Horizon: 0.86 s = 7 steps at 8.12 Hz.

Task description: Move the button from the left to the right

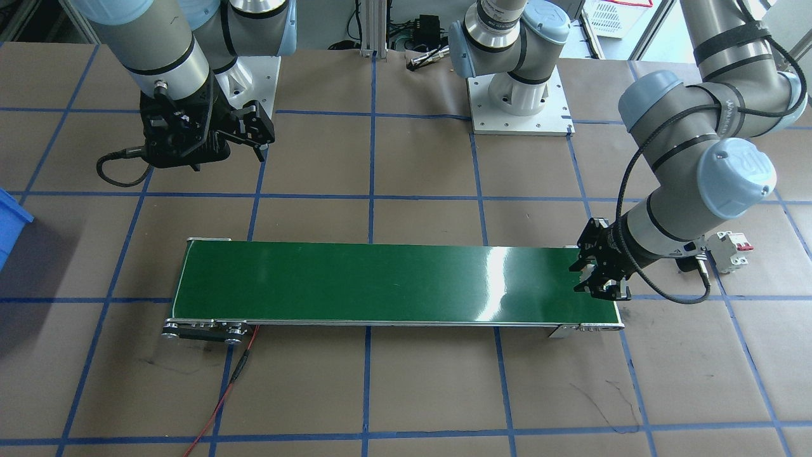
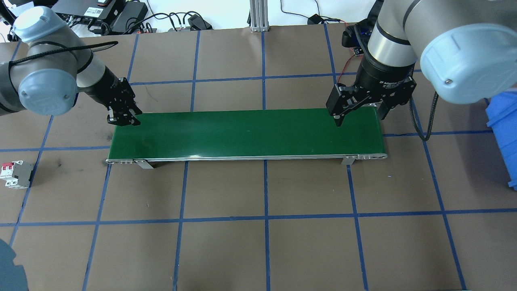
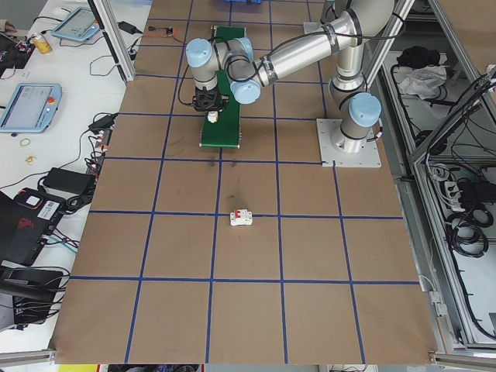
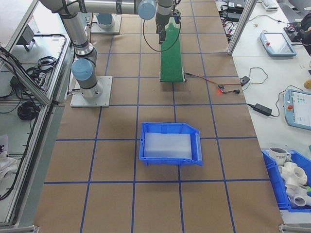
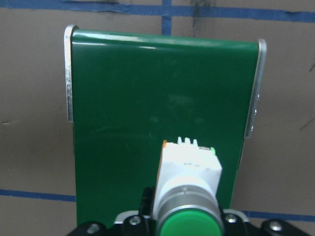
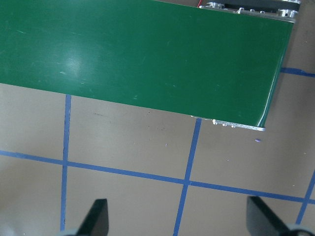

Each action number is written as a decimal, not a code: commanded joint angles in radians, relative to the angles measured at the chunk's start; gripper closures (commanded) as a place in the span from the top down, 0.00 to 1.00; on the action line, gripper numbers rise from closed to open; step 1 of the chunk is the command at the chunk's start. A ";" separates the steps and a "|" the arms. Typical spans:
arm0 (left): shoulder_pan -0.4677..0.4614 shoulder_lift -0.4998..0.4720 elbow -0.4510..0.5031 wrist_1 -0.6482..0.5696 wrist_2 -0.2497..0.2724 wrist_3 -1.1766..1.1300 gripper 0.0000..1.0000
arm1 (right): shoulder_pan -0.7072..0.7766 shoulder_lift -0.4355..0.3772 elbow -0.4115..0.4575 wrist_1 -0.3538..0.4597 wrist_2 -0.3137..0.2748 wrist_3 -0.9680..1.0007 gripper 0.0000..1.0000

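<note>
Sitting between the fingers of the left gripper [image 2: 124, 117] is one small push-button switch with a round green cap, silver collar and white body [image 5: 187, 189], seen close up in the left wrist view; the jaws are clenched on it. Gripper and button hang over the left end of a single long green conveyor belt with metal side rails [image 2: 246, 133], which lies across the middle of the brown paper-covered table marked with blue tape lines [image 2: 266, 226]. Whether the button touches the belt surface cannot be told.

At the belt's opposite end, the right gripper [image 2: 359, 111] hangs above the belt's far edge with its two fingers spread wide and nothing between them; the right wrist view shows only belt and table beneath.

One white boxy circuit breaker with red levers [image 2: 15, 174] lies on the table near its left edge, well apart from the belt. One blue plastic bin [image 4: 170, 144] sits beyond the belt's right end, toward the table's right edge. A thin red wire [image 1: 222, 397] runs from the belt's right end across the table toward the operators' side.
</note>
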 commanded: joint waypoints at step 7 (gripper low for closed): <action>-0.042 -0.004 -0.146 0.171 0.002 -0.053 0.92 | 0.000 0.001 -0.001 -0.002 -0.001 -0.001 1.00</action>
